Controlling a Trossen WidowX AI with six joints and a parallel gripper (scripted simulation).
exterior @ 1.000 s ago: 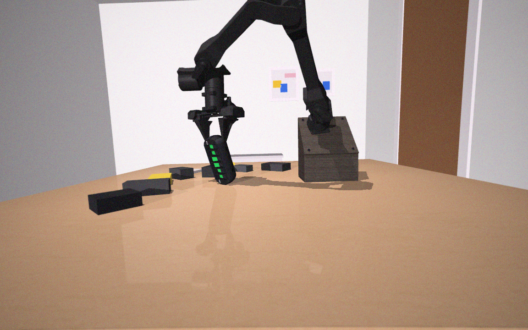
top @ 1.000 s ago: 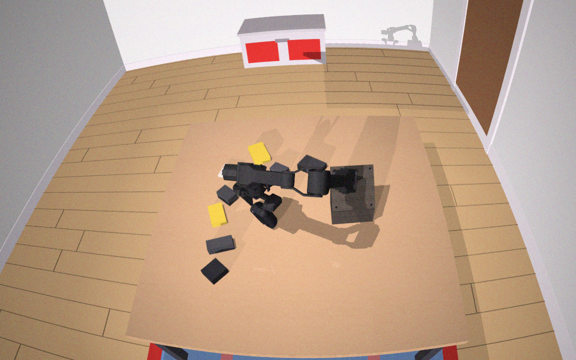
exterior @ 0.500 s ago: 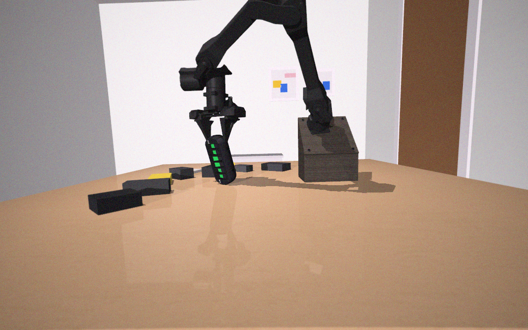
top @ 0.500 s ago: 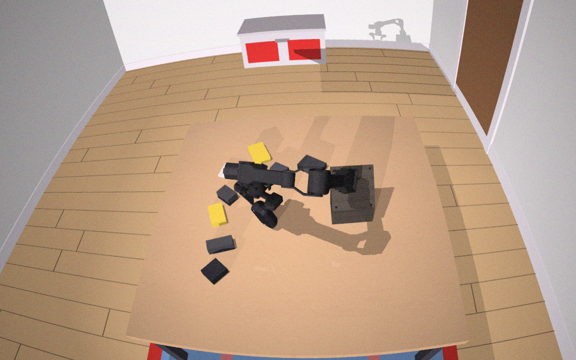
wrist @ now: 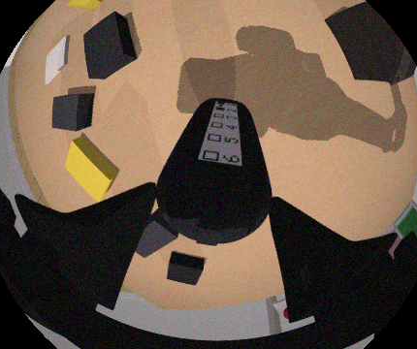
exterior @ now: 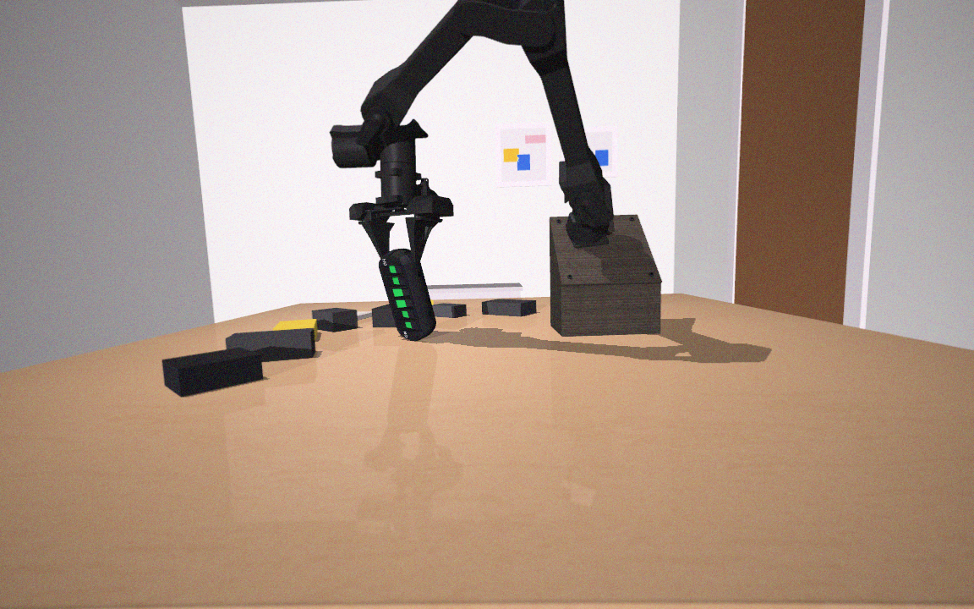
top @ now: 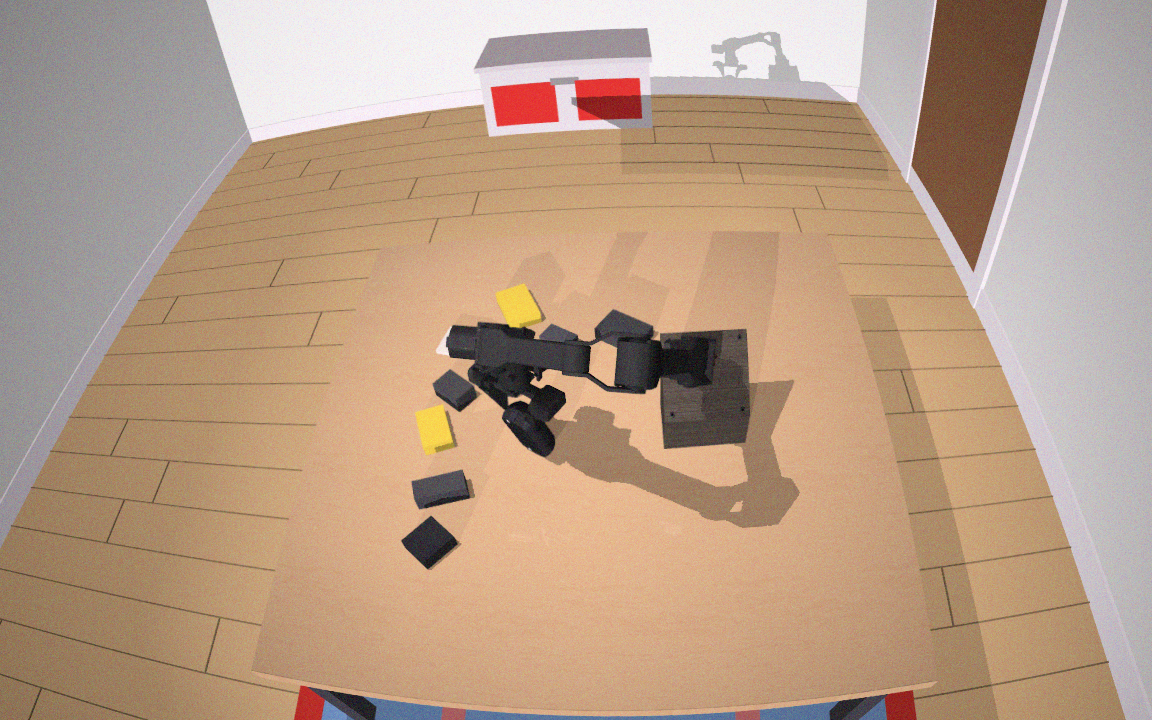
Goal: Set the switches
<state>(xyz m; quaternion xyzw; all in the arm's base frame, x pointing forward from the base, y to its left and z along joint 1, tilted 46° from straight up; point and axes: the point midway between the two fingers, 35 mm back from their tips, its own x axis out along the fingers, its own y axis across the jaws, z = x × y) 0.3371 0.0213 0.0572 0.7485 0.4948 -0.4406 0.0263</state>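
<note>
My gripper (exterior: 400, 255) (wrist: 213, 197) is shut on the dark grey controller unit (top: 528, 428) (exterior: 419, 301) (wrist: 184, 179) and holds it by its upper end. The unit stands on end, slightly tilted, with its lower end at or just above the bench (top: 652, 582) (exterior: 475, 469). Its switch face, with a column of green patches, faces the exterior view. In the wrist view the underside label (wrist: 222, 141) shows, foreshortened. Squares 6, 5, 4 and 3 look empty, and square 2 looks filled. Square 1 is too small to read.
A dark wooden box (top: 705, 429) (exterior: 610, 309) under the arm's base stands on the right. Yellow blocks (top: 518, 304) (top: 434, 428) (wrist: 88, 169) and several dark modules (top: 440, 488) (top: 428, 541) (exterior: 212, 375) (wrist: 185, 269) lie left and behind. A white piece (wrist: 56, 59) lies beyond.
</note>
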